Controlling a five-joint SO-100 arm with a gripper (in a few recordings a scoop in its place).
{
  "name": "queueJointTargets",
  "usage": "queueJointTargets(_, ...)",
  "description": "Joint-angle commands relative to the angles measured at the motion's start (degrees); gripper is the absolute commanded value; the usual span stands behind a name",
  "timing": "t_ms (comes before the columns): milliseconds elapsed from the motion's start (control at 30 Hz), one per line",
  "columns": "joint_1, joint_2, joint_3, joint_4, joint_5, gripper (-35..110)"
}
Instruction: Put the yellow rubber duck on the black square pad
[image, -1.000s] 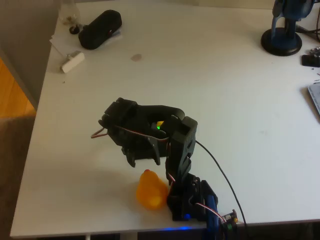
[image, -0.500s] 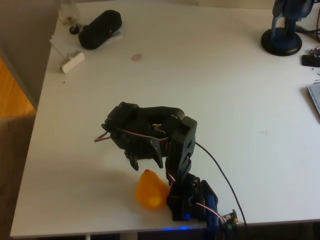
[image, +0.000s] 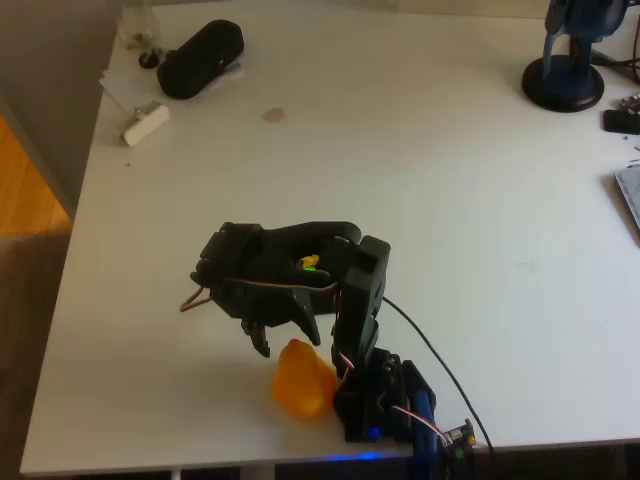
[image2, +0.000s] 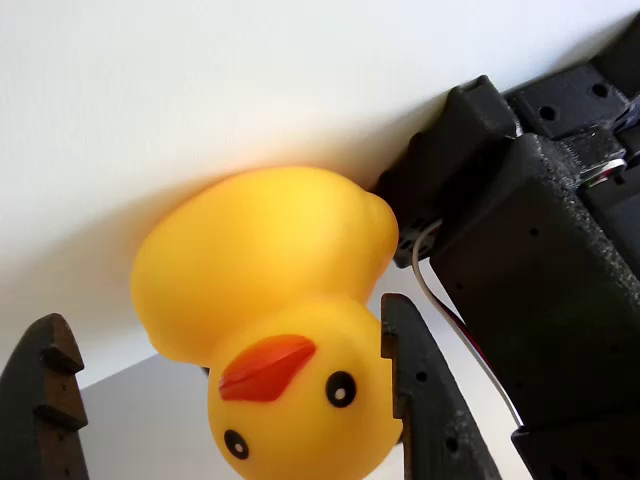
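A: Overhead view. Where is the yellow rubber duck (image: 301, 378)?

B: On the white surface (image: 450, 200), close to the near edge, just left of the black arm's base (image: 375, 400) and touching or almost touching it. The arm folds over from the base toward the left of the picture, and the hand (image: 285, 335) hangs directly above the duck's upper side.

A: Wrist view. What is the state of the hand?

B: Released. The two dark fingers stand spread, one at the lower left corner (image2: 45, 400) and one right of centre (image2: 425, 400). The duck (image2: 280, 330) lies between them, head toward the camera, with its orange beak and two black eyes visible. Its head sits right against the right-hand finger; whether they actually touch cannot be told. The left-hand finger is clearly apart from it, with bare surface showing in the gap.

A: What lies behind the duck in that view?

B: The black base housing (image2: 530, 230) of the arm, with a white wire running along it; the duck's body is close up against it.

A: Other objects on the surface, overhead view?

B: A black oblong case (image: 200, 58) at the far left corner, a small white block (image: 146, 123) just in front of it, and a blue stand with a round base (image: 566, 70) at the far right.
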Motion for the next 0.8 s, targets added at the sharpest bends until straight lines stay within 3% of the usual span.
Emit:
queueJointTargets(0, -3.16, 0.97, 0.26, 0.18, -0.53, 34)
queueJointTargets(767, -5.01, -5.19, -0.44, 0.09, -1.14, 34)
